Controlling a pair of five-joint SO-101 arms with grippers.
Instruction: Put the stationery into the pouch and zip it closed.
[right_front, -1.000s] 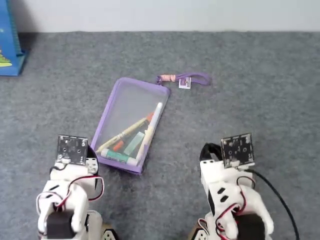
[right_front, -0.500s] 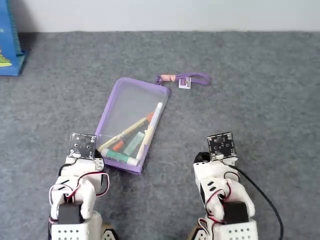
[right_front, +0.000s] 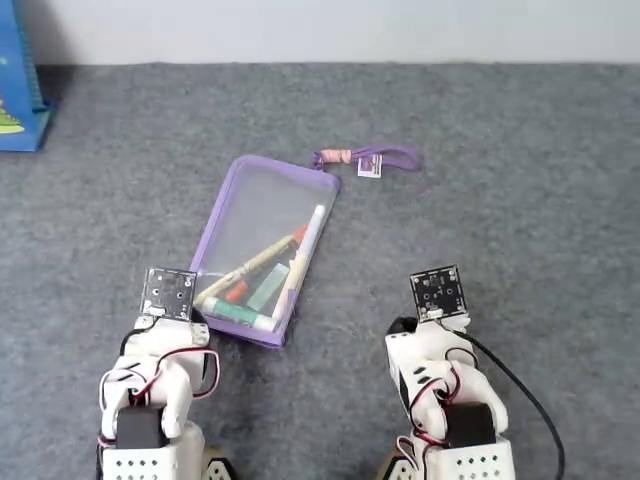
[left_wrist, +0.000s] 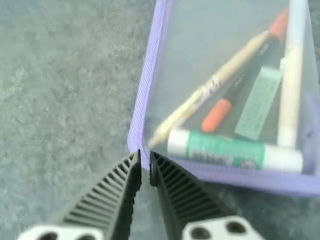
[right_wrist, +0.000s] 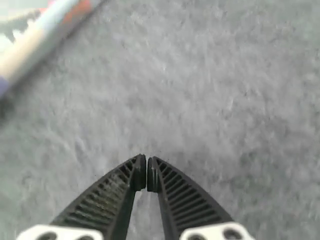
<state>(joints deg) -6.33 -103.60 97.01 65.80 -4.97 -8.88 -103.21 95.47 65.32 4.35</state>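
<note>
Both arms lowered; left gripper (left_wrist: 144, 159) and right gripper (right_wrist: 146, 165) sit pressed together, empty. We see the pouch (right_front: 250, 200) on the table, stationery (right_front: 262, 280) inside, apparently zipped, so the task looks done.

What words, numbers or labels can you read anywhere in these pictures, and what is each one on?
No text is readable.
On the tag by the pouch strap: print too small to read.
On the glue stick, green label: blurred, unreadable.
On the pencil: dark marks, blurred, unreadable.
On the blue box at the table's edge: cut off, nothing legible.
</note>
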